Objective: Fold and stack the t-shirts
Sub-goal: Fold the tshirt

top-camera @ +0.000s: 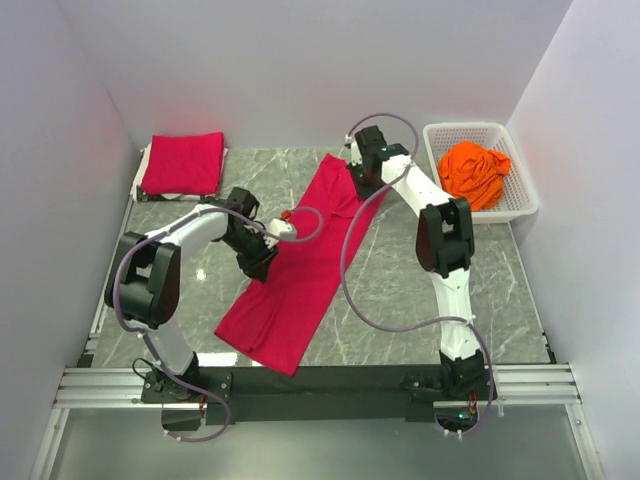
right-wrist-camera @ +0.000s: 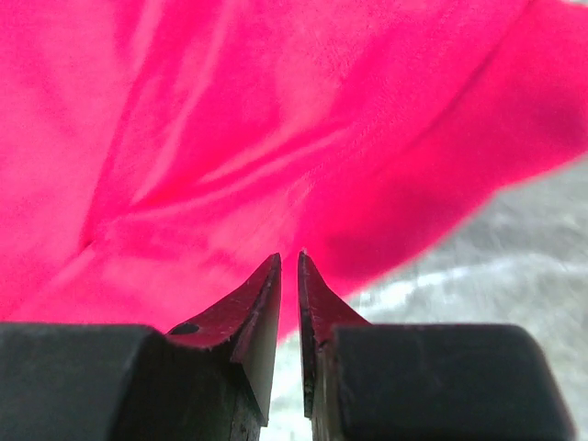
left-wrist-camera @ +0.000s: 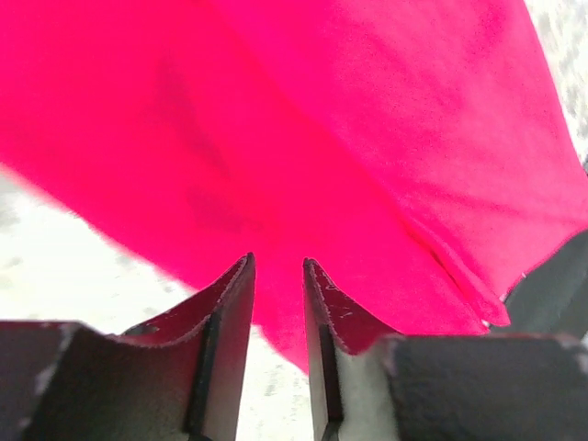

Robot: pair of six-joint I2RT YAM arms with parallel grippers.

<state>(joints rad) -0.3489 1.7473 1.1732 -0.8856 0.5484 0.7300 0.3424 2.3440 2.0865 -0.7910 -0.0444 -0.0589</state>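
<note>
**A:** From above, which step is judged to be in hand?

**B:** A crimson shirt (top-camera: 300, 270) is laid as a long slanting strip on the table (top-camera: 420, 280). Its far end is under the right gripper (top-camera: 362, 180), arm stretched forward, and its left edge under the left gripper (top-camera: 283, 228), elbow bent. A crosswise fold is likely called for next. A folded crimson shirt (top-camera: 183, 163) lies far left, and an orange shirt (top-camera: 474, 172) is seen in the basket (top-camera: 522, 207).

**A:** The left wrist?

**B:** Fingers are seen narrowly apart with cloth lying below them, so no pinch is judged.

**A:** The right wrist?

**B:** Fingers are nearly together, empty above the cloth.
</note>
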